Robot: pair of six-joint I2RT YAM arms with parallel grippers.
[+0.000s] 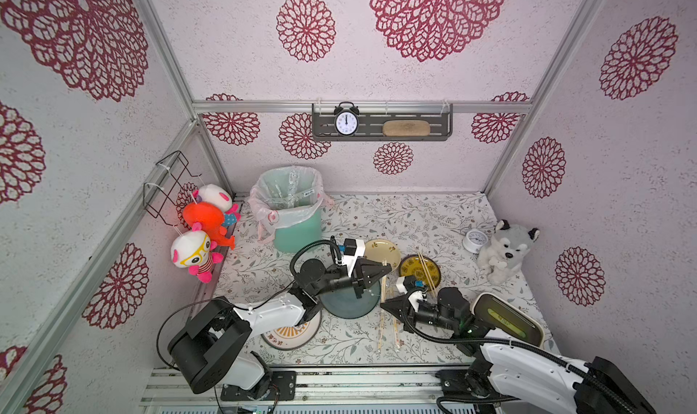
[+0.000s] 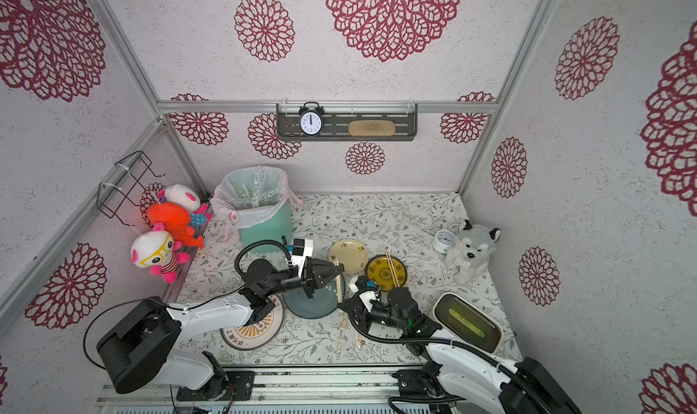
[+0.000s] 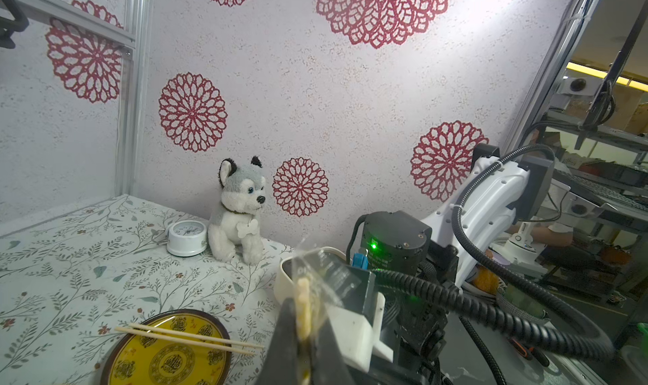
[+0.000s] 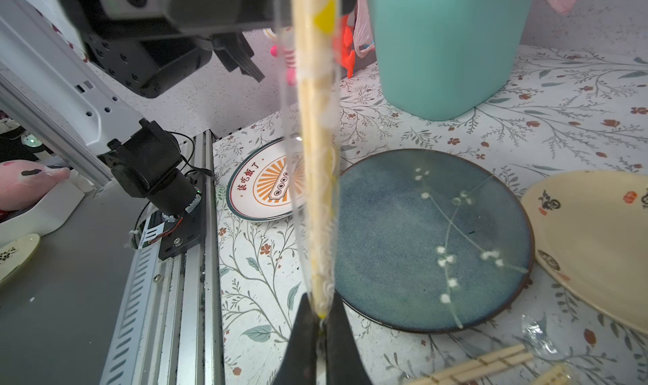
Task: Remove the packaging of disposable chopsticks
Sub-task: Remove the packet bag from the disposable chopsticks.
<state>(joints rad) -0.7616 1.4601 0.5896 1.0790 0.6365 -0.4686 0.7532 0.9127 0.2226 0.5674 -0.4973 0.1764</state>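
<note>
inward, left claw (image 1: 388, 268) facing right claw (image 1: 382, 305), both pinching one wrapped chopstick pair (image 4: 317, 190)

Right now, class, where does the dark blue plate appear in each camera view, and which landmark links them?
In both top views: the dark blue plate sits lower centre.
Left wrist: not in it.
Right wrist: it fills the middle right.
Shared landmark: the wrapped chopsticks, held aloft in all four views.

Bright, even light; wide-angle edge distortion
</note>
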